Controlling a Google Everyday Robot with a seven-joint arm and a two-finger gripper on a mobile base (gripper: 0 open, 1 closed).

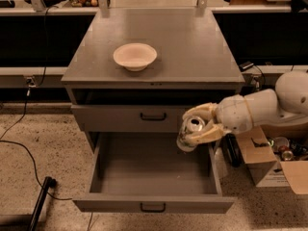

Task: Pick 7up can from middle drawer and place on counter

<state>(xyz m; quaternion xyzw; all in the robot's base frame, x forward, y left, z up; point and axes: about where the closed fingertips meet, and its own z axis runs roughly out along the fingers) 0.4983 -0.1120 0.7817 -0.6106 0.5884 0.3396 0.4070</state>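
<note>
My gripper [196,126] comes in from the right on a white arm and is shut on the 7up can [190,131], a small can with a silver top and pull tab. It holds the can upright above the right rear part of the open middle drawer [151,170], just in front of the closed drawer front above it. The drawer tray is pulled out and holds nothing that I can see. The counter [192,47] is the flat grey cabinet top, higher up and behind the can.
A cream bowl [135,56] sits on the counter left of centre. A cardboard box and a dark bottle [233,150] stand on the floor right of the cabinet. A black cable and rod [38,201] lie on the floor at left.
</note>
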